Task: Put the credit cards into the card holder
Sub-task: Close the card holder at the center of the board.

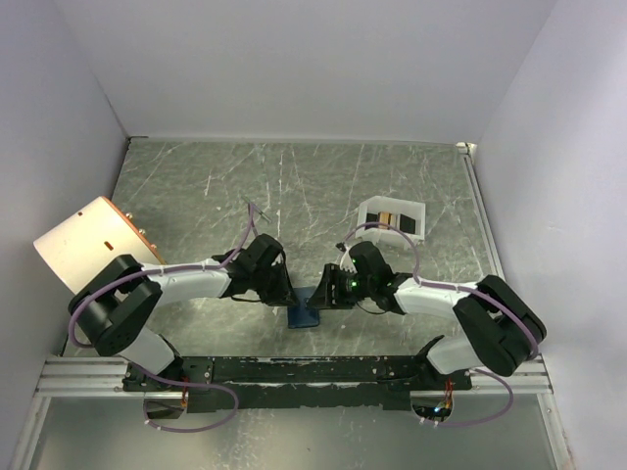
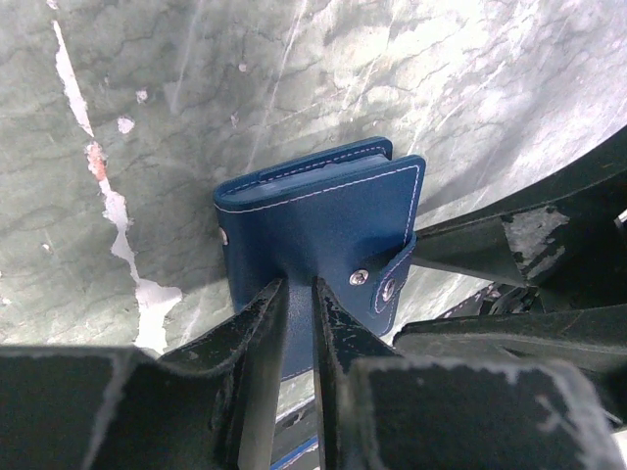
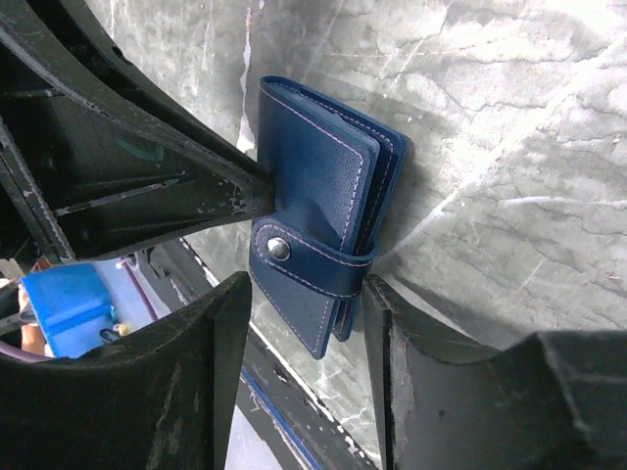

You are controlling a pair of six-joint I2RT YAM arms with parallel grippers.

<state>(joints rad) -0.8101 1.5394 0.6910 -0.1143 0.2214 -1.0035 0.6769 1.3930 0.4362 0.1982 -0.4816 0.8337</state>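
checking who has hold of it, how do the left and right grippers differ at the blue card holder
The left gripper has its jaws nearly together, in front of the card holder's face; the right gripper has them wide apart. The left gripper doesn't clamp it; the right gripper holds it at its snap tab end. Both meet at the same snapped-shut holder.

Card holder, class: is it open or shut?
Shut. The card holder is folded closed, with its snap tab fastened across both covers.

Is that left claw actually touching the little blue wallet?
Touching. The left wrist view shows the left gripper's fingertips at the card holder's face, with nothing pinched between them.
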